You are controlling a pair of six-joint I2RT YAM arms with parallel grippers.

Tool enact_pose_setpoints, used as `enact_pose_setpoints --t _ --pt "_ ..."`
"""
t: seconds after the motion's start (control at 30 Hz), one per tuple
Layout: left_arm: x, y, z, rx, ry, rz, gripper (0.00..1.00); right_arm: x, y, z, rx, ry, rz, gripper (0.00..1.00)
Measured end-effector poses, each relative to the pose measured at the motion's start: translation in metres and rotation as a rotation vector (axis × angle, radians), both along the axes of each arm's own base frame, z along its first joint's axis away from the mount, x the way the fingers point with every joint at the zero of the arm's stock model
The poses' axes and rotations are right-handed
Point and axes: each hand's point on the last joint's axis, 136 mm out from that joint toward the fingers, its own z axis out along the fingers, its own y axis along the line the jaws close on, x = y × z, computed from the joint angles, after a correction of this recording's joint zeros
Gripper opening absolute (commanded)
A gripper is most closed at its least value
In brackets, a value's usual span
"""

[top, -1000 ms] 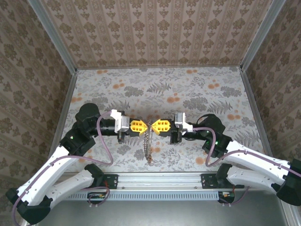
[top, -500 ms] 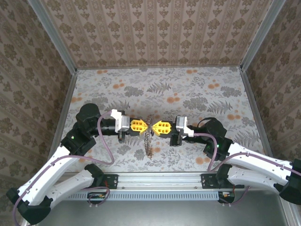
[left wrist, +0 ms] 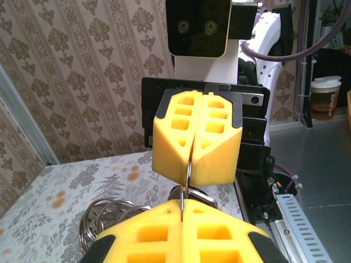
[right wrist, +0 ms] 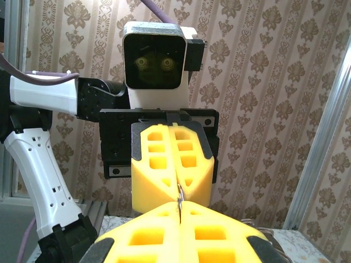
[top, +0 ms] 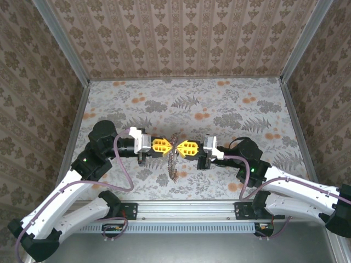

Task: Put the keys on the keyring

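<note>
The left yellow claw (top: 170, 146) and right yellow claw (top: 179, 147) met tip to tip above the flower-patterned counter (top: 230, 109), towards its near edge. Both were pressed together on a thin metal loop of the grey-brown chain keyring (top: 172, 162). The keyring dangled between them, its lower end too small to make out. Silvery coiled rings (left wrist: 104, 216) sat half hidden behind the left claw.

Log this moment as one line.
left pincer: shut on keyring | right pincer: shut on keyring | keyring: dangling below the meeting tips
</note>
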Motion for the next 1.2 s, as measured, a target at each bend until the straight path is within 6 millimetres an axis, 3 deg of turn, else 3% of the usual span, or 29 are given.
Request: enact_pose_setpoints --t 1.2 --pt "0.0043 0.0007 0.0002 -0.006 -0.006 0.013 0.0 -0.0007 -0.0016 0.0058 0.032 -0.017 -0.012 0.0"
